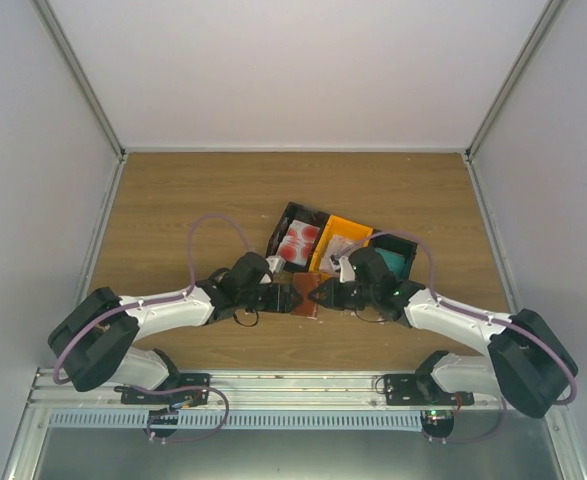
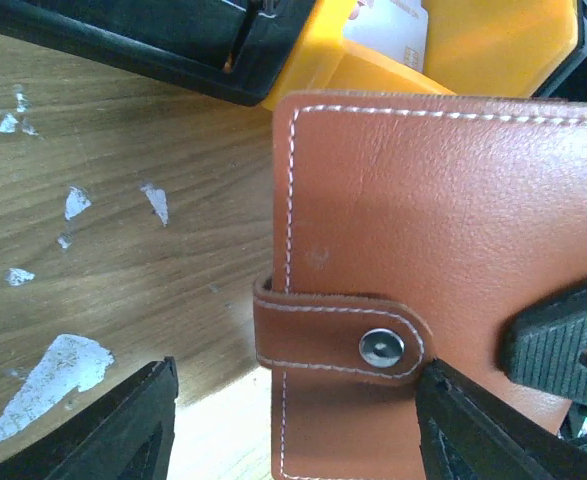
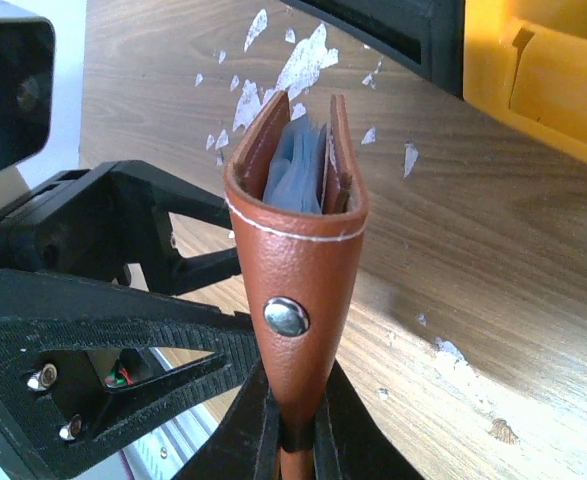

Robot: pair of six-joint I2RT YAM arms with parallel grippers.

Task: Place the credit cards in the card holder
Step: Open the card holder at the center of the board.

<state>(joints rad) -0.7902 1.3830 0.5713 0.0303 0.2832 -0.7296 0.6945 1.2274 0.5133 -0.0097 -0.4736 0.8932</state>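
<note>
My right gripper (image 3: 291, 425) clamped on brown card holder (image 3: 298, 260) (pale blue lining (image 3: 295, 175) peeks inside); my left gripper (image 2: 293, 430) spread wide, around snap strap (image 2: 338, 340).

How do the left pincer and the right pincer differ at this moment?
The left pincer stands open, while the right pincer is shut. The right pincer clamps the card holder; the left pincer grips nothing, its fingers spread either side of the holder's strap edge. Both are black and meet at the same card holder.
</note>
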